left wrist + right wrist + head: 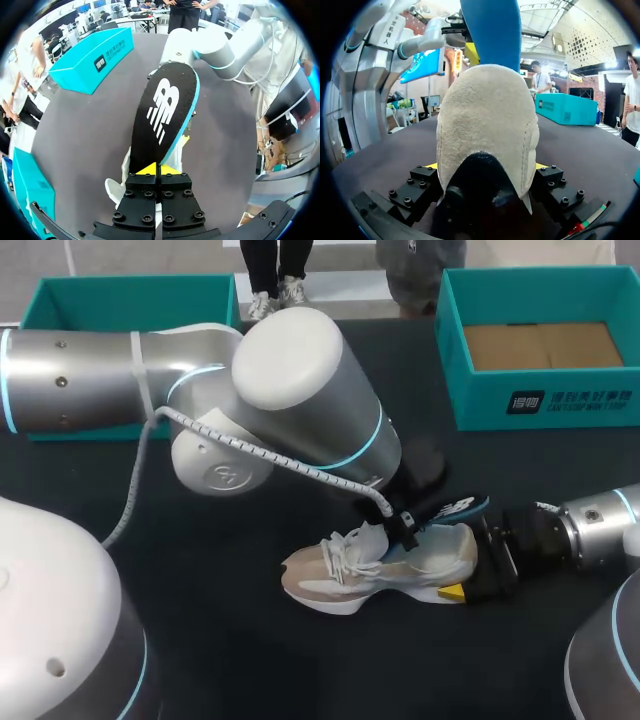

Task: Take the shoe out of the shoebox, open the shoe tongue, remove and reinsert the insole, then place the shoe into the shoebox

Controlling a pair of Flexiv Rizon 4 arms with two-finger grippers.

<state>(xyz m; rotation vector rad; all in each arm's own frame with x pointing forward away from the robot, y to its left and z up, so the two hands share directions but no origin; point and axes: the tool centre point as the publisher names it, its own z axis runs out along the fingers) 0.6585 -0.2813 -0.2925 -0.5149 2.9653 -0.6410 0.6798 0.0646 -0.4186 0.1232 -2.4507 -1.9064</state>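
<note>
Sneaker (385, 565) lies along the table's width, toe toward my left, heel clamped in the right gripper (466, 566). The left gripper (156, 170) pinches the insole (162, 115) (blue underside shows in the right wrist view).

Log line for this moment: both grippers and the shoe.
left gripper: shut on insole, held over shoe | right gripper: shut on shoe heel | shoe: on table, outside shoebox

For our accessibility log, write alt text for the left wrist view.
The left end effector is shut on a black insole with a teal edge, which stands up ahead of it over the pale shoe. Beyond are the dark table, a teal shoebox and the right arm.
</note>
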